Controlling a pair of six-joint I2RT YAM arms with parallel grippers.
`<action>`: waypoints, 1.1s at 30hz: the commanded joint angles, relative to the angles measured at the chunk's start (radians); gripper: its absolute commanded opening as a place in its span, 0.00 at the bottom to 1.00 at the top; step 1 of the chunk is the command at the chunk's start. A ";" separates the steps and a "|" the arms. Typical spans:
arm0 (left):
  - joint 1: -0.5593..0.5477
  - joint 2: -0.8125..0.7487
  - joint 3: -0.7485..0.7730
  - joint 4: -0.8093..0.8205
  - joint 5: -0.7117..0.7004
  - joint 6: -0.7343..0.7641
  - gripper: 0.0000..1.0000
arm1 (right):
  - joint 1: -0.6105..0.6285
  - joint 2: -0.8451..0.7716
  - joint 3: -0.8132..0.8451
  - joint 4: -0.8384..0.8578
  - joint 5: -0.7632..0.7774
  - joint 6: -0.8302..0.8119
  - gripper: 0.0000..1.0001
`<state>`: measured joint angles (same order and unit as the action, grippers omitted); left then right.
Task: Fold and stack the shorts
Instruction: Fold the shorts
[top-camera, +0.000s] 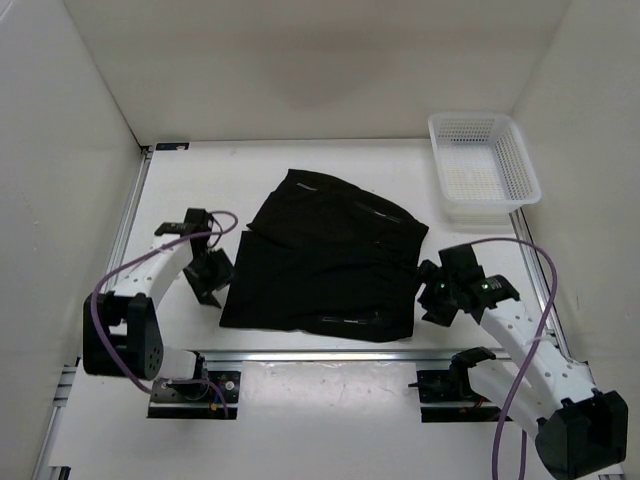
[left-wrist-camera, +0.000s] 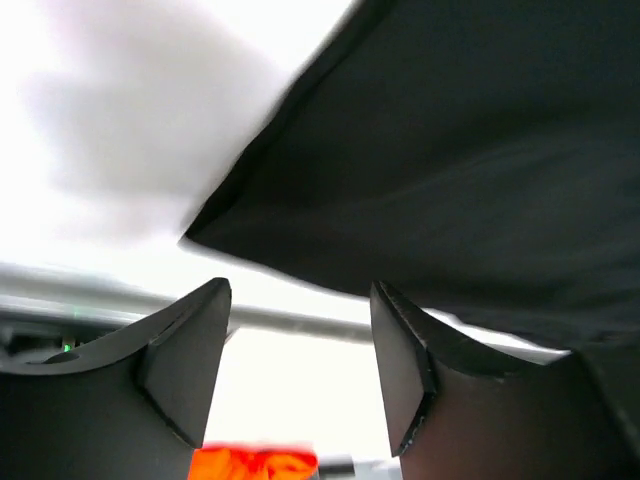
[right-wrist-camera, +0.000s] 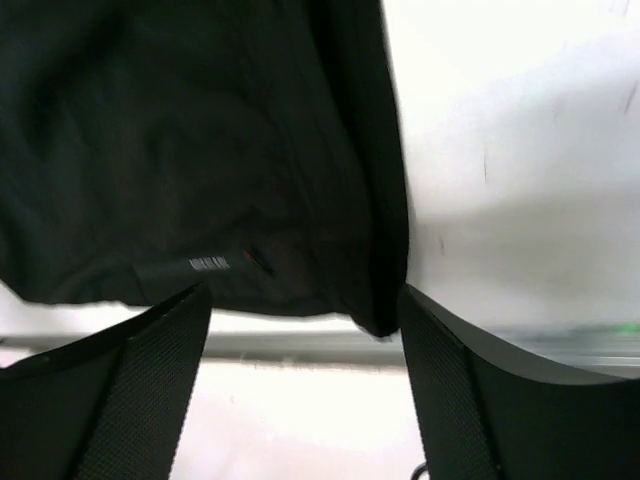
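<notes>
The black shorts (top-camera: 325, 260) lie spread flat in the middle of the white table. My left gripper (top-camera: 208, 283) is open and empty just left of the shorts' near left corner; that corner (left-wrist-camera: 430, 180) shows above its fingers. My right gripper (top-camera: 432, 302) is open and empty just right of the shorts' near right corner; the hem with a small label (right-wrist-camera: 210, 180) shows between and above its fingers. Neither gripper touches the cloth.
A white mesh basket (top-camera: 484, 165) stands at the back right, empty. White walls close the table on the left, back and right. A metal rail (top-camera: 300, 354) runs along the near edge, by the arm bases.
</notes>
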<state>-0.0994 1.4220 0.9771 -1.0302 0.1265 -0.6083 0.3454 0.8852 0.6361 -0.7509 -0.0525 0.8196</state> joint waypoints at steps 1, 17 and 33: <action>0.001 -0.132 -0.135 -0.007 -0.002 -0.119 0.70 | -0.003 -0.067 -0.094 -0.014 -0.139 0.120 0.80; -0.085 0.012 -0.305 0.139 -0.050 -0.280 0.80 | -0.003 -0.181 -0.259 0.053 -0.190 0.205 0.80; -0.105 -0.001 -0.109 0.073 -0.119 -0.240 0.10 | -0.003 -0.097 -0.299 0.251 -0.167 0.225 0.00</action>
<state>-0.1902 1.4822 0.7967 -0.9432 0.0586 -0.8562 0.3424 0.8059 0.3195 -0.5442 -0.2203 1.0431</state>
